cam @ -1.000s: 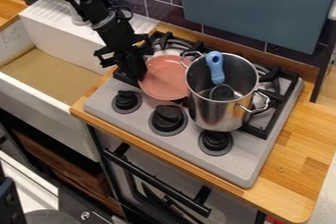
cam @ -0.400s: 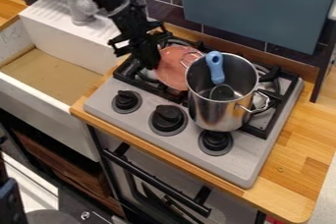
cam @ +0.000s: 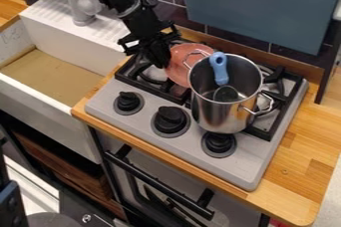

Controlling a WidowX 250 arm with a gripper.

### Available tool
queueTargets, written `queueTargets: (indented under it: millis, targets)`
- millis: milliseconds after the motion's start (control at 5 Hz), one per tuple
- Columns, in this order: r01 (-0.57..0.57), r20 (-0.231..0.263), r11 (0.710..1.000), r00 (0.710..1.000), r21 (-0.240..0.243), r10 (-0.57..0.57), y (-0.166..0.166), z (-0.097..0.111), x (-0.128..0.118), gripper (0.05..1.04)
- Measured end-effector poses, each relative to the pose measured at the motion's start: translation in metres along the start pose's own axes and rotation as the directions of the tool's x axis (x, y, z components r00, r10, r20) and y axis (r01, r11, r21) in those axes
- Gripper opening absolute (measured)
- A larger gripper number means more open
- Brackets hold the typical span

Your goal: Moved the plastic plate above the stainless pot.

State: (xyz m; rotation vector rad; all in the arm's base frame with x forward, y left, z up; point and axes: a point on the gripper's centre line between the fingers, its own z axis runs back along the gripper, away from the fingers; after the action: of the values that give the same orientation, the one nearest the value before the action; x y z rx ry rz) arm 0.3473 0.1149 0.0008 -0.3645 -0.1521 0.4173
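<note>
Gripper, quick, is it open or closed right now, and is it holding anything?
Gripper: closed on the edge of the pink plastic plate, beside the stainless pot.

camera view | high, front side | slants down toward stovetop (cam: pixel 243 164), tiled wall (cam: pixel 176 16) | mid-range, sink (cam: pixel 47 109) cropped at edge

No words, labels, brands or numbers can be read. Faint dark marks (cam: pixel 12 35) stand on the inner wall of the sink (cam: pixel 47 116), towards the left edge of the camera view, but they are too slight to make out as letters or figures. A small, light, round mark (cam: pixel 86 218) on the dark panel (cam: pixel 75 205) near the bottom edge is likewise too small to tell.
</note>
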Motion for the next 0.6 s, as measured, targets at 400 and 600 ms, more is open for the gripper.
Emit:
queueTargets:
  millis: [400,600]
  targets:
    - [-0.041,0.000,0.998,0.999,0.045,0.041,-0.027,-0.023,-0.001,0.053]
    - [-0.037,-0.014,0.997,0.999,0.066,0.038,-0.036,-0.028,-0.004,0.053]
